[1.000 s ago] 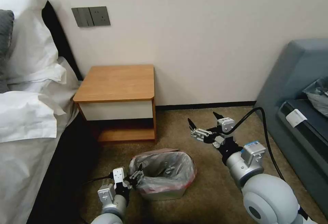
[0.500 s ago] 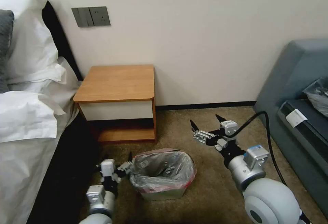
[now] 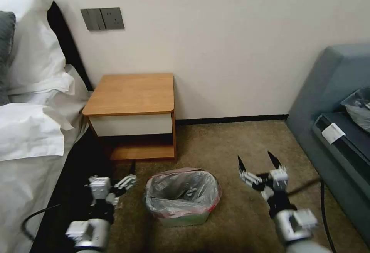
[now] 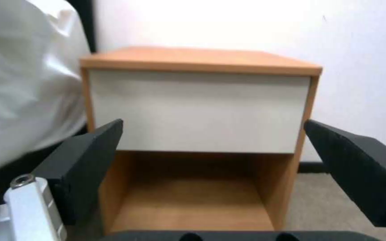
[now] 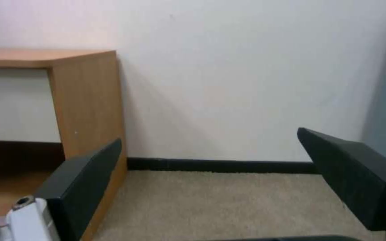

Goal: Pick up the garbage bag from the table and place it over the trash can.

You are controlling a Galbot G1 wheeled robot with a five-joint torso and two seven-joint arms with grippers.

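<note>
The garbage bag (image 3: 181,190), grey and crinkly with a pink rim, lines the trash can (image 3: 185,219) on the carpet, its edge folded over the can's rim. My left gripper (image 3: 129,175) is open and empty, a little to the left of the can; in the left wrist view, left gripper (image 4: 213,129) faces the table (image 4: 197,60). My right gripper (image 3: 256,163) is open and empty, to the right of the can, and right gripper (image 5: 208,140) points at the wall. The table (image 3: 131,93) stands bare behind the can.
A bed with white pillows (image 3: 34,129) runs along the left. A blue-grey sofa (image 3: 339,87) on the right carries a darker plastic bag (image 3: 358,108). Open carpet (image 3: 227,145) lies between table and sofa. A switch panel (image 3: 102,18) is on the wall.
My left gripper has let go of the bag's rim and pulled away to the left. The right arm has drawn back and lower, staying open. The bag stays on the can.
</note>
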